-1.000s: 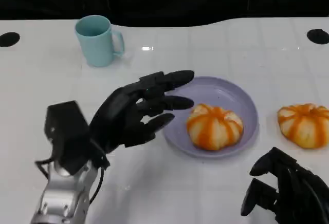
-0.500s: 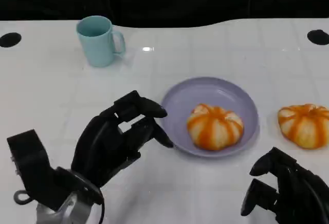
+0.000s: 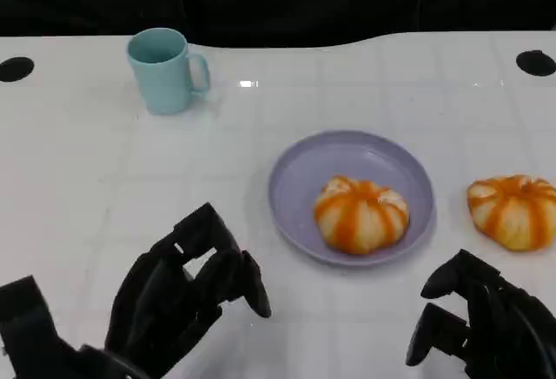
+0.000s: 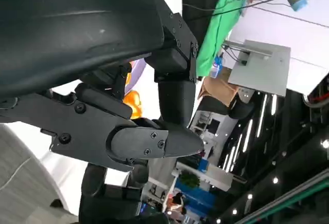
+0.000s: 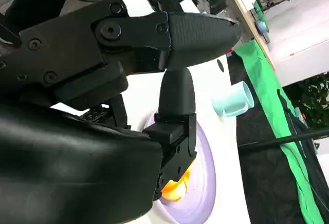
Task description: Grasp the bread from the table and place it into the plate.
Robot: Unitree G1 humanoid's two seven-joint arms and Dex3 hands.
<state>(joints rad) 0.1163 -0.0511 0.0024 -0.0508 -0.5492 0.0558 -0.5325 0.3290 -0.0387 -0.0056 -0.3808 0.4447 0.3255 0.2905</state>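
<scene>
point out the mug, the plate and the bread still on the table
mug [image 3: 162, 79], head view, on its outer wall
plate [image 3: 300, 175], head view, on a bare part of its left side
bread on the table [image 3: 512, 211], head view, on its top

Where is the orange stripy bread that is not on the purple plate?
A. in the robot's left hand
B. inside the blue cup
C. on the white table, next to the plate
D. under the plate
C: the second bread lies on the bare white table, apart from the purple plate, which already holds one bread; both hands hold nothing.
</scene>
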